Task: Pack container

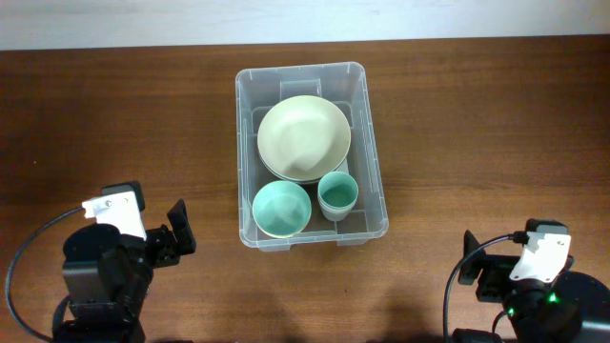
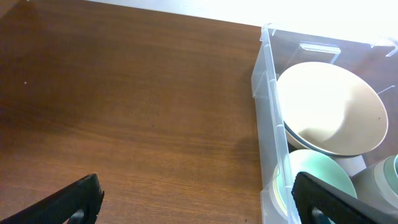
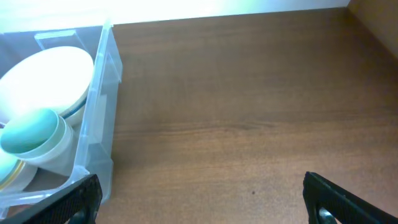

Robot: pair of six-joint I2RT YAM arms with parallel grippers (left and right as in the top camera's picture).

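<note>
The clear plastic container [image 1: 246,143] stands at the middle of the table. Inside it are a large cream bowl [image 1: 303,137], a small teal bowl [image 1: 281,208] and a teal cup [image 1: 337,194]. My left gripper [image 1: 176,227] is open and empty at the front left, apart from the container. My right gripper [image 1: 474,257] is open and empty at the front right. The left wrist view shows the container wall [image 2: 268,112], the cream bowl [image 2: 329,106] and the open fingers [image 2: 199,202]. The right wrist view shows the container [image 3: 102,93], the cup [image 3: 34,134] and the open fingers [image 3: 202,199].
The brown wooden table [image 1: 477,124] stretches to both sides of the container. A pale wall edge runs along the back of the table [image 1: 114,24].
</note>
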